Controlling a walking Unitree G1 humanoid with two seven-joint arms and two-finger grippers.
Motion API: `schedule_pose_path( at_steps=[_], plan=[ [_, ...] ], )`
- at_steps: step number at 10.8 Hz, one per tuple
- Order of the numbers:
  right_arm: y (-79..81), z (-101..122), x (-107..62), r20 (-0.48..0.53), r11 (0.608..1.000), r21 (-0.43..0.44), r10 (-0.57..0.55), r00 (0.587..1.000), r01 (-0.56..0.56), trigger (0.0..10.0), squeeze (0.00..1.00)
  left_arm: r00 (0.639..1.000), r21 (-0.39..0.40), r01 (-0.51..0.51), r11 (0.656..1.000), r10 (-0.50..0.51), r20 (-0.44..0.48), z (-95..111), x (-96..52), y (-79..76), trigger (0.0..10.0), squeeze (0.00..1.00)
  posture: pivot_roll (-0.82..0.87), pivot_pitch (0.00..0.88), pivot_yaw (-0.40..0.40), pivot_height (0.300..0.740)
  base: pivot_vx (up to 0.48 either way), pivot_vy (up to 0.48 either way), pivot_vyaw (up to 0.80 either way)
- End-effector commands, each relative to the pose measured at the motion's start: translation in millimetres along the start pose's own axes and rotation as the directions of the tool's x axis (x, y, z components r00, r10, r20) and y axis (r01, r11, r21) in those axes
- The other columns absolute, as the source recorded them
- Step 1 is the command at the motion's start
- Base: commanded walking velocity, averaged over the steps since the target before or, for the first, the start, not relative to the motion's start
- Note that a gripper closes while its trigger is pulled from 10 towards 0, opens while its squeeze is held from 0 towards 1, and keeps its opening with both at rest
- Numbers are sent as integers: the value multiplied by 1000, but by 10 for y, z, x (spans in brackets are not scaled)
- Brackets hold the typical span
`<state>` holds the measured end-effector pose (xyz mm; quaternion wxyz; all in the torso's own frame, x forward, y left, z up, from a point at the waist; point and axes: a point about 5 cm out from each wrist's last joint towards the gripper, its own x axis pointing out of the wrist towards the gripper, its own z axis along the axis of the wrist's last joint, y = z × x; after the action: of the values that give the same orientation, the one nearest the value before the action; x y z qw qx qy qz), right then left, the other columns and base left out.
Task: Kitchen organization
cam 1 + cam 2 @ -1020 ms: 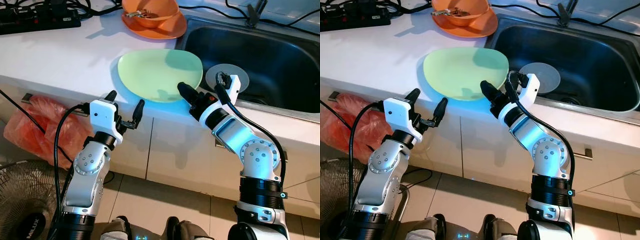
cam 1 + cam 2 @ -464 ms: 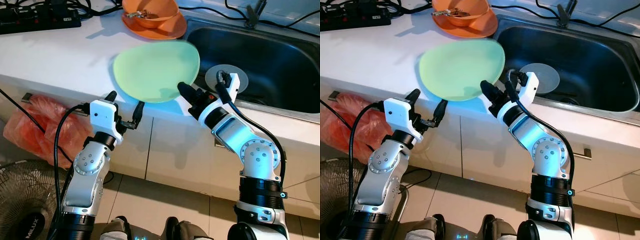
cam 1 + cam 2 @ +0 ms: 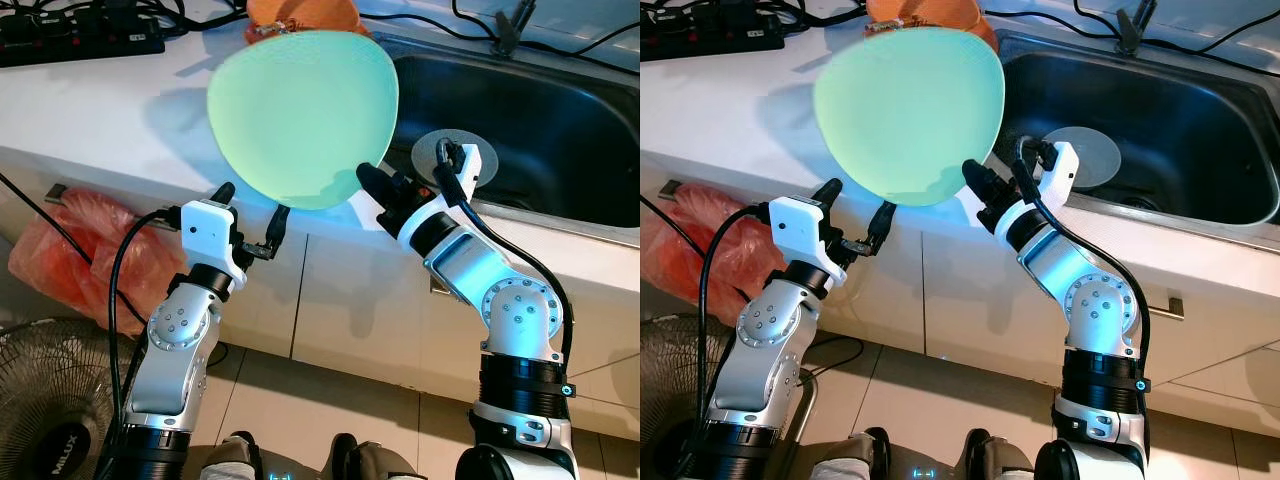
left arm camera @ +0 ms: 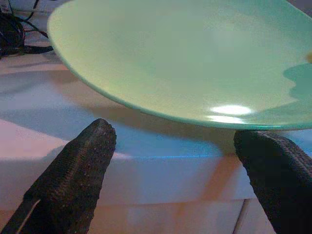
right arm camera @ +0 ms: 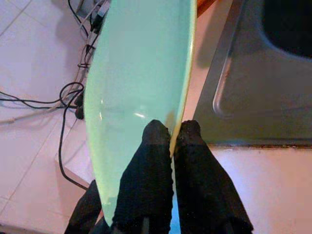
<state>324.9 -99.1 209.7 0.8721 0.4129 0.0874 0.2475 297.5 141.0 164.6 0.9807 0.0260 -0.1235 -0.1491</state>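
Pale green and glossy, the plate (image 3: 300, 115) hangs tilted above the white countertop (image 3: 110, 110), lifted clear of it, its rim pinched between the fingers of the right gripper (image 3: 368, 186) at the counter's front edge. Behind the plate an orange dish (image 3: 262, 12) peeks out, and a black power strip (image 3: 80, 35) with cables lies at the far left of the counter. To the right sits the steel sink (image 3: 530, 110), a round grey strainer disc (image 3: 452, 152) by its near rim. The left gripper (image 3: 250, 215) waits just under the plate's lower edge, fingers spread and holding nothing. On the floor at the left, a fan (image 3: 45, 420) carries a hub badge with white lettering that reads MILUX, beside a red plastic bag (image 3: 75, 250). Open counter lies to the left of the plate.

The right eye shows the same layout, the plate overlapping the sink's corner.

From the left wrist, the plate's upper face spans the view above the two parted black fingertips (image 4: 78, 170), with a gap between them and the rim and the counter's lit edge below.

From the right wrist, both fingers (image 5: 151, 161) close narrowly on the plate's edge, one on each face, with the sink's rim alongside.
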Motion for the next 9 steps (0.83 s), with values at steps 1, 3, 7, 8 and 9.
schedule_pose_path(
  at_steps=[1, 3, 7, 8, 9],
  plan=[
    [-165, -49, -35, -21, 997, 28, -77, 997, 78, 0, 0, 1000, -4, 10, 1000, -10, 7, 13, 1, -37, 10000, 0, 125, 211, -92, 740, 0, 0, 0],
    [-147, 10, -32, 13, 996, 47, -72, 997, 71, 0, 0, 1000, -5, 11, 1000, -10, 6, 10, 2, -39, 10000, 0, 125, 211, -92, 740, 0, 0, 0],
    [-78, 183, -13, 110, 992, 116, -64, 992, 51, 10000, 0, 1000, -7, 9, 1000, -9, 7, 11, 7, -38, 10000, 0, 126, 209, -92, 740, 0, 0, 0],
    [-71, 262, -17, 149, 987, 153, -71, 986, 48, 10000, 0, 1000, -7, 9, 1000, -9, 7, 11, 6, -38, 10000, 0, 126, 209, -92, 740, 0, 0, 0],
    [-59, 287, -18, 157, 985, 166, -68, 985, 42, 10000, 0, 1000, -8, 9, 1000, -9, 7, 9, 5, -38, 10000, 0, 124, 207, -91, 740, 0, 0, 0]
  ],
)
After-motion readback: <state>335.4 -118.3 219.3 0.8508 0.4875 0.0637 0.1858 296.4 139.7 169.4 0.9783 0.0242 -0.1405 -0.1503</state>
